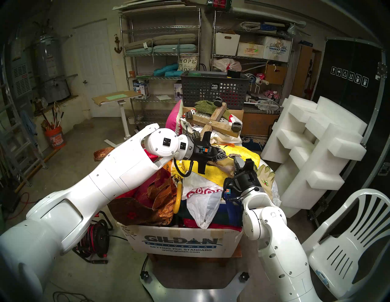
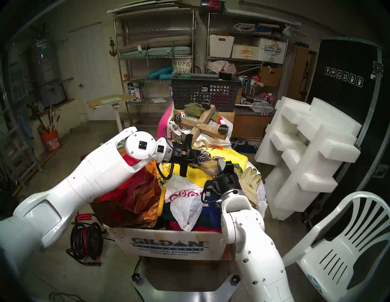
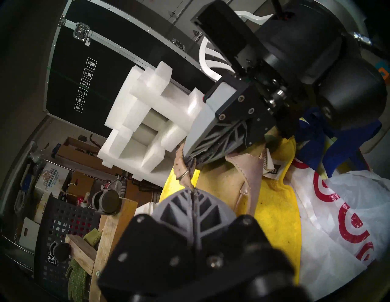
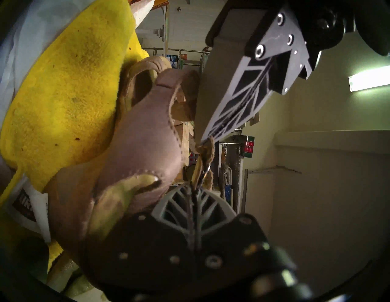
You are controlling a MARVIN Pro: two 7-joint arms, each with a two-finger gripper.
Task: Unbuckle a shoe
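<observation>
Legible writing is noted: "GILDAN ACTIVEWEAR SETTING THE STANDARD www.gildan.com" on the cardboard box [image 1: 183,244], "Mesh basket" on the grey basket [image 1: 213,88], "HOPE" on a cushion [image 1: 188,61], "SNOWMAN" on a red carton [image 1: 219,3]. The shoe [image 3: 238,175], tan-beige, is found on a yellow towel [image 3: 276,210] atop the heaped box, between the two sets of fingers. The left gripper [image 3: 193,190] is seen closed, its tips pinching the thin strap [image 3: 185,179] just beside the metal buckle ring [image 3: 183,174]. The right gripper [image 4: 197,187] is likewise closed on the same strap, its tips nearly meeting the left ones, the buckle ring lying between them
</observation>
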